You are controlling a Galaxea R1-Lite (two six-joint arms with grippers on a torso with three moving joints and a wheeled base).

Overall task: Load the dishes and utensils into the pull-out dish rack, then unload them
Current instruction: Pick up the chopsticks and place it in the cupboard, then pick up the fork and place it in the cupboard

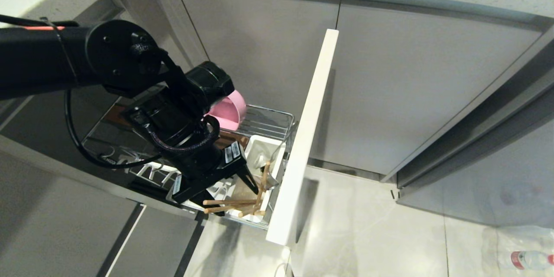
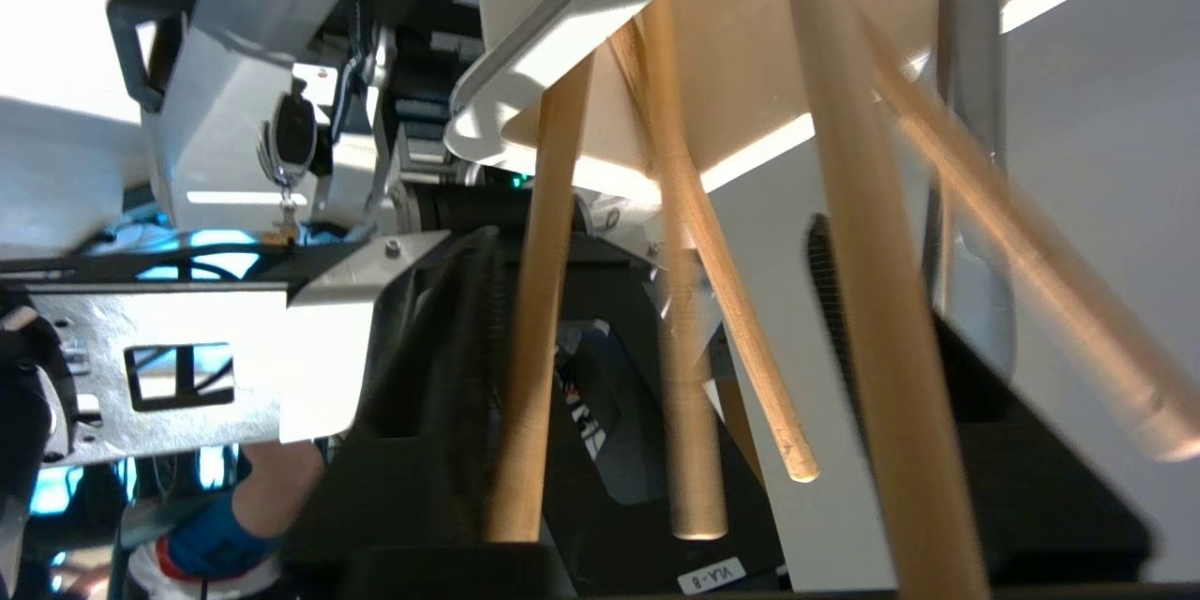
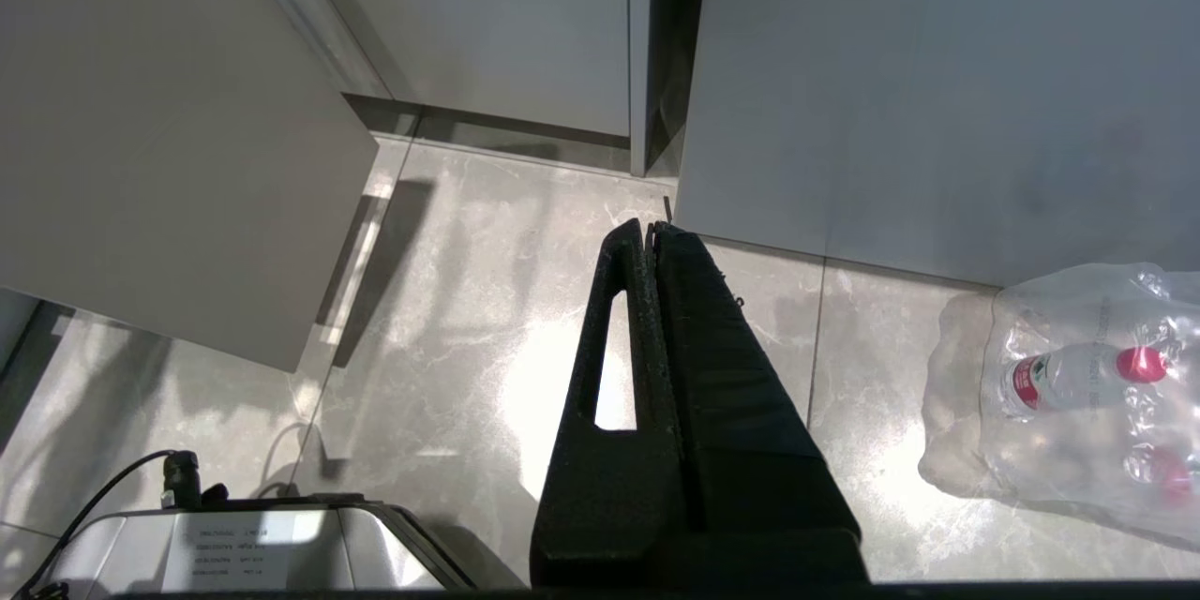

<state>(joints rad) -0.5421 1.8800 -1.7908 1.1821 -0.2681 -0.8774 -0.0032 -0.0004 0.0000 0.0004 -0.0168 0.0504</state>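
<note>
Left hand (image 1: 242,181) over the white utensil caddy (image 1: 264,156), fingers apart, chopsticks (image 1: 236,203) loose between them. Right hand (image 3: 647,234) clenched, empty, above floor.

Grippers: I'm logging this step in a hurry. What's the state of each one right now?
Left gripper: open at the white plastic utensil caddy, thin light wooden chopsticks between its fingers, not clamped.
Right gripper: shut, empty, above the floor.

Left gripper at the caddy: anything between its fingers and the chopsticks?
Nothing visible. The left gripper is open at the white caddy, and the chopsticks pass right between its fingers in the wrist view. No other item sits between them.
</note>
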